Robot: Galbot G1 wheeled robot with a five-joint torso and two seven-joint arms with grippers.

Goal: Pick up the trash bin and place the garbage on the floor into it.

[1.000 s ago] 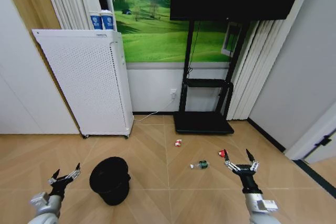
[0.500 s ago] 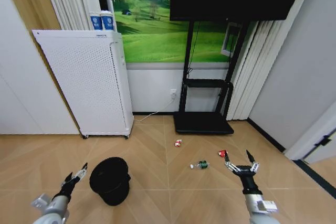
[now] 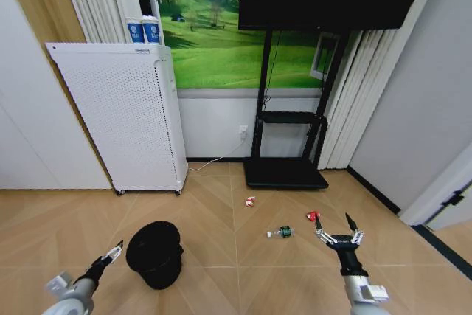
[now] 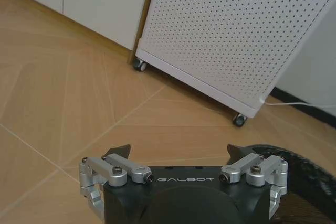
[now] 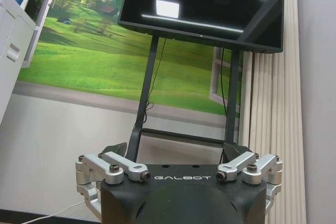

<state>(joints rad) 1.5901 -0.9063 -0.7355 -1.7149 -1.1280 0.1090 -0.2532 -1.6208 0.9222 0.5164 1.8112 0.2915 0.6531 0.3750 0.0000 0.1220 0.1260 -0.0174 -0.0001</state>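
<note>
The trash bin (image 3: 155, 254), small and black with a liner bag at its rim, stands on the wood floor at lower left. My left gripper (image 3: 113, 251) is open just to its left, close to the rim; the left wrist view has the open gripper (image 4: 179, 153) with the bin rim (image 4: 307, 174) beside one finger. The garbage lies in the middle of the floor: a red-and-white wrapper (image 3: 251, 201), a small clear bottle (image 3: 281, 232) and a red lump (image 3: 312, 216). Open and holding nothing, my right gripper (image 3: 338, 237) hangs just right of the lump, also seen as the gripper (image 5: 176, 148).
A tall white perforated appliance (image 3: 125, 112) on castors stands behind the bin, and shows as the appliance (image 4: 241, 40) in the left wrist view. A black TV stand (image 3: 286, 171) with a screen (image 5: 202, 3) is against the back wall. A white cable runs along the skirting.
My left gripper has moved right and lower, closing in on the bin's left side. The right gripper has dropped slightly. The litter and bin have not moved.
</note>
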